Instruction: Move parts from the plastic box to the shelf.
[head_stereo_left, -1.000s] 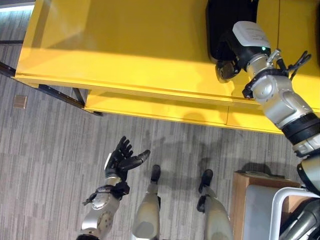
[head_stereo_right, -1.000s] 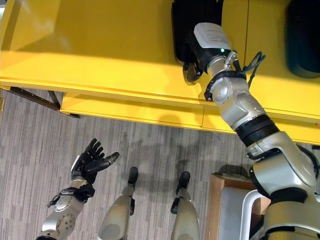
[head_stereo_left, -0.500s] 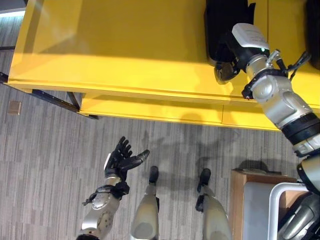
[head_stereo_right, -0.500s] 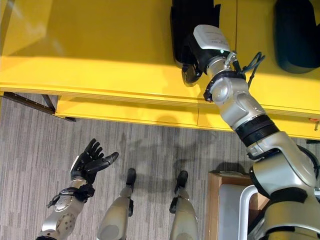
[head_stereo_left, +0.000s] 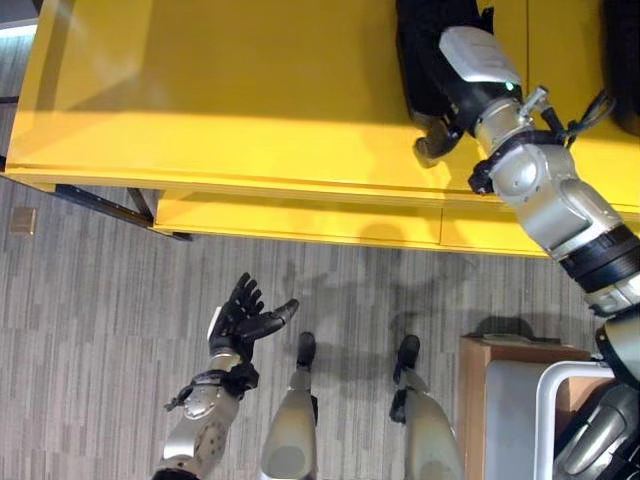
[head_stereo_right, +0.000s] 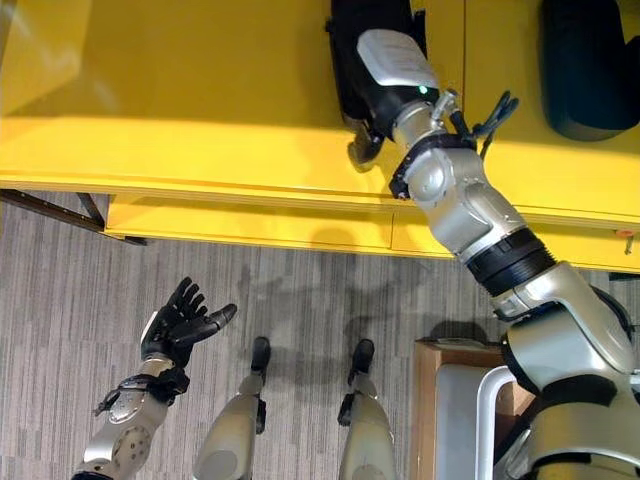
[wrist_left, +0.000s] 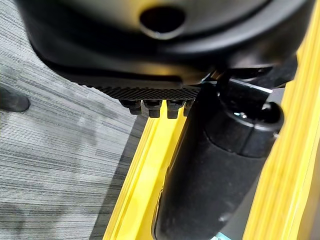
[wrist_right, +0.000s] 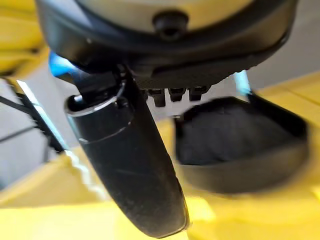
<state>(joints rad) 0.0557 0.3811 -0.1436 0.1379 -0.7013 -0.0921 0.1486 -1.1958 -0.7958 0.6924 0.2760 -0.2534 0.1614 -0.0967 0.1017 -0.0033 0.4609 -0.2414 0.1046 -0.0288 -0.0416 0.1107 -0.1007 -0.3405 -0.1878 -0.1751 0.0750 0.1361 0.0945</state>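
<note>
Here, black part (wrist_right: 240, 145) on yellow shelf (head_stereo_left: 250, 110), just beyond right hand (head_stereo_right: 365, 110) fingers (wrist_right: 172, 92)

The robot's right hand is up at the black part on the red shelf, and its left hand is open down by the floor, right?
Not quite. The shelf is yellow, not red; the left eye view shows that. The rest holds: the right hand is up at the black part on it, and the left hand is open low over the floor.

Black parts on yellow shelf (head_stereo_left: 250, 90)
One black part (head_stereo_right: 352, 50) lies flat nr shelf front, under right hand; 2nd part (head_stereo_right: 588, 65) further right, well apart.
</note>
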